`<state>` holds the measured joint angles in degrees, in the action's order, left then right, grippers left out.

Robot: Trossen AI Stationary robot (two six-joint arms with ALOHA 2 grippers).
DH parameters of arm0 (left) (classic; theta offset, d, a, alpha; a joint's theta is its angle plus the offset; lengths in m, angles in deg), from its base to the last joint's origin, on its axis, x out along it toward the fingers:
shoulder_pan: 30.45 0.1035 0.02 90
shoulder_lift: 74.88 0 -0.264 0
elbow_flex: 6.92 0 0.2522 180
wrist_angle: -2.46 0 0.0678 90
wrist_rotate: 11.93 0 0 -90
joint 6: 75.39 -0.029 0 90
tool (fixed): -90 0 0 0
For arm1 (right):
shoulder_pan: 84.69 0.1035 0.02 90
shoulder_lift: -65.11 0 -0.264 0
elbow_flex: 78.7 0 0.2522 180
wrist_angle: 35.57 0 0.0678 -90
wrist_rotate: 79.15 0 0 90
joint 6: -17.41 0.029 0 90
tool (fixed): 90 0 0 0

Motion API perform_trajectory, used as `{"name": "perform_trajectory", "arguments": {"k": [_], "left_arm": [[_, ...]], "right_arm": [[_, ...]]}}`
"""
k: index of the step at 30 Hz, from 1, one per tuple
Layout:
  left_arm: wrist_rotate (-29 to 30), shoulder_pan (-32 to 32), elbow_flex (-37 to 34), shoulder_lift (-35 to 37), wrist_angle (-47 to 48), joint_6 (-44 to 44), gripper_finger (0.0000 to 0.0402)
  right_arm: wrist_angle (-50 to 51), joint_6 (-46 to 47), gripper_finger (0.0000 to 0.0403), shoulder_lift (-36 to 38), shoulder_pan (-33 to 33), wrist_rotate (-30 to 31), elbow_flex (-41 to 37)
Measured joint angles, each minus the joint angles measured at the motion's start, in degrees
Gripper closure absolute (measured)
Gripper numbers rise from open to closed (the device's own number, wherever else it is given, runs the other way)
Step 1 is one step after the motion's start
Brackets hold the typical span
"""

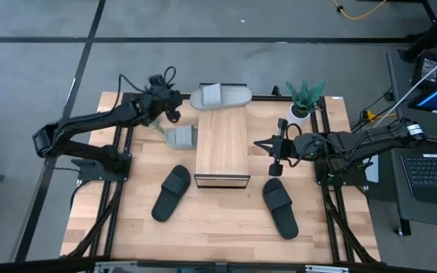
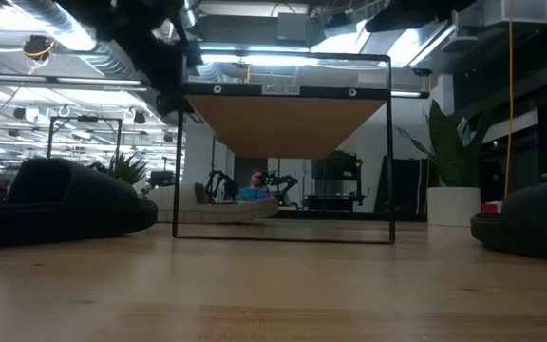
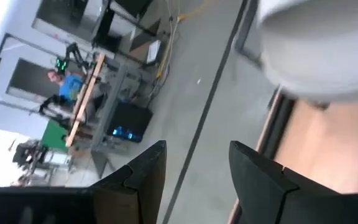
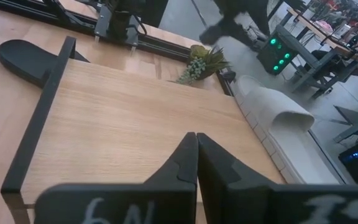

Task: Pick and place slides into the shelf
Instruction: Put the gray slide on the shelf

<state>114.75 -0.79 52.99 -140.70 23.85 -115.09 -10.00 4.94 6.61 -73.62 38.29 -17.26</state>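
wood table top (image 1: 226, 220) w/ dark rails, grey floor all round. small green plant in white pot (image 1: 303, 100) at far right corner, by the shelf.

shelf (image 1: 222, 144) in the middle, long way running near to far, light plank top, dark frame. seen from low view as a thin dark frame w/ plank top (image 2: 283, 123).

grey slide on the shelf (image 1: 220, 96) lying across its far end, long way left to right, sticking out past the shelf's left edge and over the table's far rail. shows big and blurry in left wrist view (image 3: 319, 46), and in right wrist view at the shelf's end (image 4: 278, 118).

2nd grey slide (image 1: 179, 136) on the table at the shelf's left side, long way left to right, its right part in under the shelf's top.

black slide on the left (image 1: 171, 192), near-left of the shelf, tilted, far end leaning right. black slide on the right (image 1: 280, 207), near-right, far end leaning left.

left gripper (image 1: 171, 106) up by the far left corner, just left of the shelf's grey slide, fingers (image 3: 145, 180) spread apart, holding nothing.

right gripper (image 1: 273, 152) just right of the shelf, pointing at it, fingers (image 4: 182, 165) pressed together, nothing between.
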Motion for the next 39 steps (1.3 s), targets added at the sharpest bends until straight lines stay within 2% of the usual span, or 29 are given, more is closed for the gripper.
{"name": "perform_trajectory", "arguments": {"k": [7,13,18,26,29,39], "left_arm": [[-0.5,-6.4,0.0,9.7,8.0,10.8,0.0235],[-13.3,-9.4,0.0,17.5,18.3,27.6,0.0235],[-14.9,-11.1,-1.7,20.7,23.4,38.2,0.0235],[-18.7,-12.6,-13.0,21.6,18.5,50.5,0.0235],[-22.3,-11.8,-16.4,21.6,14.8,55.4,0.0235],[-30.6,-6.9,-20.1,21.6,14.4,70.7,0.0235]], "right_arm": [[0.0,0.0,0.0398,0.0,0.0,-0.1,0.0],[0.0,0.0,0.0398,-0.2,0.1,-1.6,0.0],[0.2,0.0,0.0398,-1.3,0.1,-1.7,0.0],[-1.1,0.7,0.0398,-4.4,0.2,-1.6,0.0],[-1.9,1.8,0.0398,-5.5,0.2,-1.6,0.0],[-4.2,3.2,0.0398,-7.4,2.0,-1.6,0.0]]}}
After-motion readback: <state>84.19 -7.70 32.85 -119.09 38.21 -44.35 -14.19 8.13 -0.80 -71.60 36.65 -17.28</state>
